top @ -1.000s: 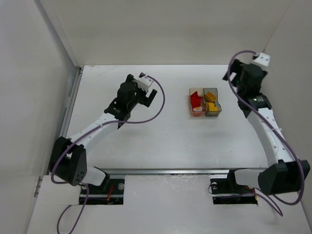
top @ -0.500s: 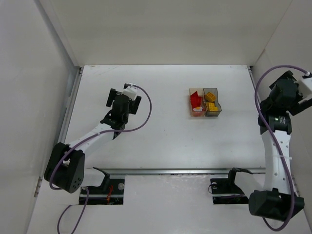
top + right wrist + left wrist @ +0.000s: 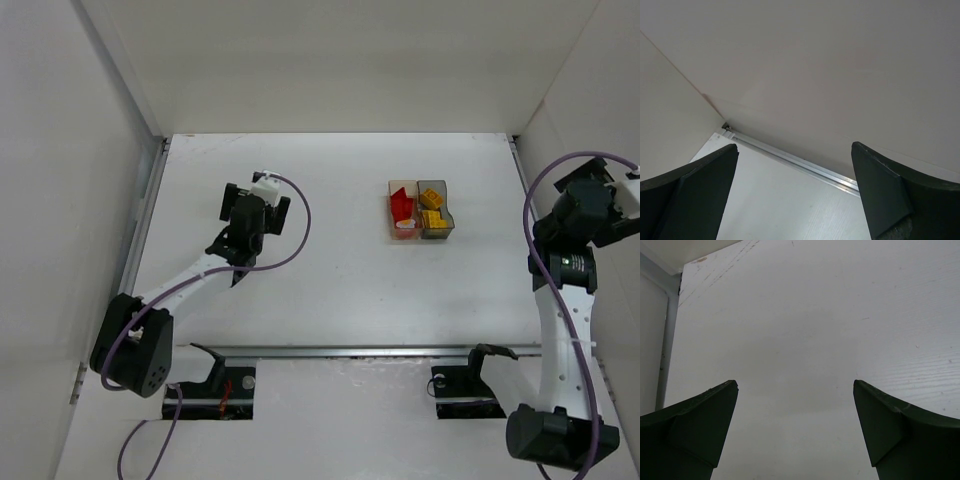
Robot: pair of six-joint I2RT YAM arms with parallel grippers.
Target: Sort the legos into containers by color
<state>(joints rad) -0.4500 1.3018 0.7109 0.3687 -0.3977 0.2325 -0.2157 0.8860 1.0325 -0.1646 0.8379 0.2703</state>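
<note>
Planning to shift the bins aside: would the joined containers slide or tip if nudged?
The containers look small and thin-walled, so probably light; they would likely slide on the smooth table. Joined side by side, they seem unlikely to tip.

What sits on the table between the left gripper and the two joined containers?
Nothing. The top external view shows only bare white table between the left gripper and the containers; the left wrist view also shows only bare surface.
</note>
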